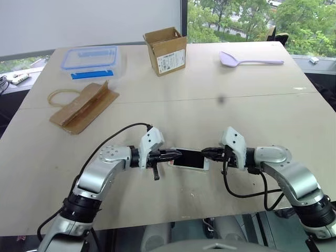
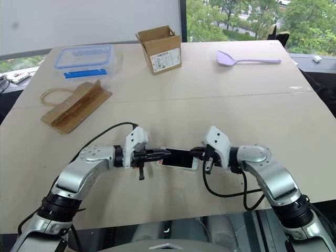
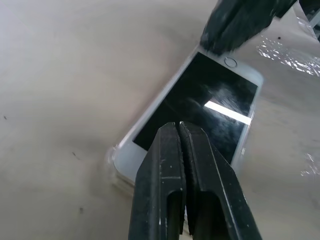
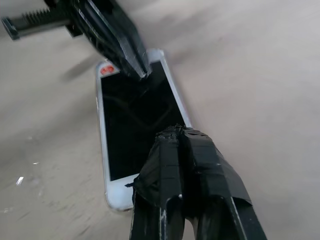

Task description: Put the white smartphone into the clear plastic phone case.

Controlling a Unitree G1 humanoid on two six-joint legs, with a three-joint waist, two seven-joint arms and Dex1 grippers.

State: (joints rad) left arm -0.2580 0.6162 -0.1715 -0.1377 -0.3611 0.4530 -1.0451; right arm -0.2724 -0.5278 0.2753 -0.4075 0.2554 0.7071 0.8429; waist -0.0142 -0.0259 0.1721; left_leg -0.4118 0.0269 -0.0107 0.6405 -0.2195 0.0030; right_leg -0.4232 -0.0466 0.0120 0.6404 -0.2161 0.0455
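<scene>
The white smartphone [image 1: 189, 159] lies flat and screen up on the table, near the front edge, between my two grippers. A clear plastic phone case [image 3: 116, 167] shows as a thin transparent rim hugging the phone's edge and corner. My left gripper [image 1: 176, 155] is shut, and its tip rests over the phone's left end [image 3: 179, 125]. My right gripper [image 1: 206, 153] is shut too, with its taped tip over the end with the home button [image 4: 175, 131]. Neither gripper has the phone between its fingers. Each wrist view also shows the other gripper at the phone's far end.
An open cardboard box [image 1: 166, 51] stands at the back centre. A clear box with a blue-rimmed lid [image 1: 92, 60] sits at the back left, and a purple spatula [image 1: 247, 60] lies at the back right. A folded brown paper bag with a loop handle lies at the left.
</scene>
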